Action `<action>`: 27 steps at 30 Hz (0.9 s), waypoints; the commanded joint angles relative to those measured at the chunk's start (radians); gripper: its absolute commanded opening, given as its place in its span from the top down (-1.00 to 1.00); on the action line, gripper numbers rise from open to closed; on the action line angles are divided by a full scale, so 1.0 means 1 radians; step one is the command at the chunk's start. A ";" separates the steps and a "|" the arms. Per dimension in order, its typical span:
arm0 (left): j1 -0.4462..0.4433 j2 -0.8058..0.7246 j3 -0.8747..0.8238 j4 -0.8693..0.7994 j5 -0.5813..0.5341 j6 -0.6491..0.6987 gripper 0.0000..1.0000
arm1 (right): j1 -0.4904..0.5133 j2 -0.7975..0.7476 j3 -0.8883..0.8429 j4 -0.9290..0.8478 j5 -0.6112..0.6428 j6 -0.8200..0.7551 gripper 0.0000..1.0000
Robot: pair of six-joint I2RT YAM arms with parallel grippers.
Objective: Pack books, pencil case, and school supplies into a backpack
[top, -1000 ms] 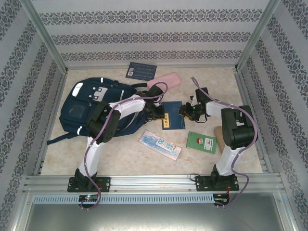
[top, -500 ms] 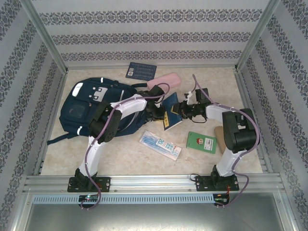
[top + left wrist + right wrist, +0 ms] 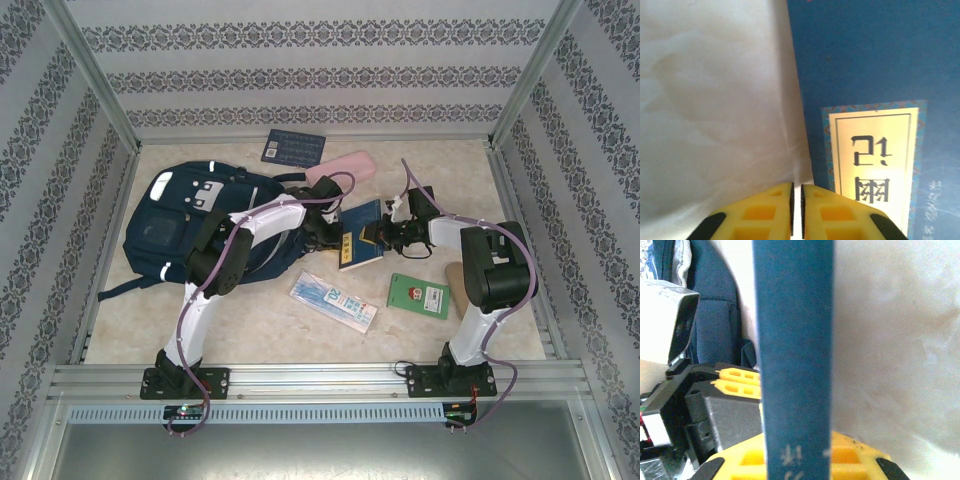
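Observation:
A dark blue book (image 3: pixel 360 232) with a pale title label lies tilted in the middle of the table. My right gripper (image 3: pixel 384 233) is shut on its right edge; in the right wrist view the book (image 3: pixel 792 340) stands edge-on between the yellow fingers (image 3: pixel 855 460). My left gripper (image 3: pixel 327 235) is at the book's left edge, shut with only a hairline gap and nothing in it (image 3: pixel 796 188), and the book (image 3: pixel 870 75) lies just to its right. The navy backpack (image 3: pixel 190 220) lies at left. The pink pencil case (image 3: pixel 341 167) and the pale blue packet (image 3: pixel 333 300) rest on the table.
A dark patterned book (image 3: pixel 293 147) lies at the back by the wall. A small green book (image 3: pixel 418 296) sits front right. A tan flat item (image 3: pixel 453 272) is partly under my right arm. Metal frame posts and walls ring the table.
My right gripper closed on the blue book's right edge and tipped it up, turning it slightly. My left gripper stayed at the book's left edge.

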 commanded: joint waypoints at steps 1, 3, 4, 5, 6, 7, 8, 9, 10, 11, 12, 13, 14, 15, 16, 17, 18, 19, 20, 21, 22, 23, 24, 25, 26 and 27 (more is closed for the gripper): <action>0.015 -0.098 0.072 -0.105 -0.043 0.065 0.59 | -0.004 -0.041 0.023 -0.001 0.008 0.001 1.00; 0.027 -0.142 0.102 -0.153 -0.110 0.097 0.51 | -0.005 -0.049 0.026 0.006 0.013 0.012 1.00; 0.035 -0.160 0.110 -0.175 -0.143 0.109 0.44 | -0.005 -0.052 0.027 0.012 0.012 0.018 1.00; 0.045 -0.181 0.115 -0.198 -0.178 0.126 0.33 | -0.005 -0.054 0.029 0.021 0.009 0.027 1.00; 0.056 -0.198 0.120 -0.222 -0.223 0.143 0.27 | -0.005 -0.054 0.034 0.027 0.005 0.036 1.00; 0.066 -0.213 0.120 -0.242 -0.266 0.157 0.23 | -0.005 -0.054 0.036 0.033 0.002 0.043 1.00; 0.076 -0.232 0.115 -0.259 -0.311 0.176 0.19 | -0.003 -0.055 0.040 0.044 -0.007 0.053 1.00; 0.086 -0.248 0.102 -0.271 -0.357 0.193 0.15 | -0.002 -0.057 0.041 0.055 -0.014 0.063 1.00; 0.097 -0.258 0.094 -0.282 -0.393 0.206 0.10 | -0.002 -0.057 0.043 0.062 -0.018 0.071 1.00; 0.108 -0.264 0.086 -0.297 -0.423 0.218 0.07 | 0.000 -0.058 0.047 0.066 -0.020 0.076 1.00; 0.122 -0.267 0.076 -0.306 -0.437 0.228 0.05 | 0.002 -0.057 0.052 0.068 -0.024 0.078 1.00; 0.132 -0.270 0.064 -0.311 -0.445 0.231 0.04 | 0.004 -0.055 0.057 0.065 -0.024 0.076 1.00; 0.144 -0.273 0.048 -0.312 -0.452 0.234 0.03 | 0.004 -0.051 0.061 0.058 -0.021 0.075 1.00; 0.155 -0.277 0.029 -0.307 -0.457 0.235 0.03 | 0.004 -0.044 0.065 0.057 -0.021 0.073 1.00; 0.162 -0.279 0.011 -0.303 -0.462 0.239 0.02 | 0.004 -0.040 0.067 0.056 -0.021 0.073 1.00; 0.168 -0.275 -0.007 -0.299 -0.477 0.244 0.02 | 0.004 -0.033 0.070 0.055 -0.023 0.075 1.00; 0.171 -0.270 -0.022 -0.301 -0.497 0.250 0.02 | 0.004 -0.028 0.071 0.058 -0.027 0.078 1.00; 0.171 -0.263 -0.031 -0.303 -0.515 0.255 0.02 | 0.006 -0.025 0.073 0.062 -0.031 0.081 1.00; 0.172 -0.255 -0.039 -0.307 -0.535 0.262 0.01 | 0.006 -0.023 0.076 0.062 -0.033 0.082 1.00; 0.172 -0.242 -0.044 -0.315 -0.552 0.267 0.00 | 0.007 -0.023 0.079 0.061 -0.032 0.082 1.00; 0.172 -0.231 -0.045 -0.321 -0.564 0.271 0.00 | 0.009 -0.023 0.082 0.059 -0.032 0.081 1.00; 0.173 -0.222 -0.046 -0.327 -0.577 0.275 -0.03 | 0.010 -0.022 0.085 0.058 -0.032 0.081 1.00; 0.172 -0.211 -0.048 -0.331 -0.592 0.278 -0.05 | 0.010 -0.019 0.088 0.057 -0.034 0.081 1.00; 0.172 -0.202 -0.046 -0.337 -0.601 0.280 -0.10 | 0.010 -0.017 0.090 0.056 -0.036 0.080 1.00; 0.172 -0.194 -0.045 -0.342 -0.604 0.285 -0.12 | 0.010 -0.016 0.090 0.056 -0.038 0.081 1.00; 0.171 -0.188 -0.045 -0.346 -0.611 0.287 -0.13 | 0.012 -0.014 0.090 0.057 -0.039 0.081 1.00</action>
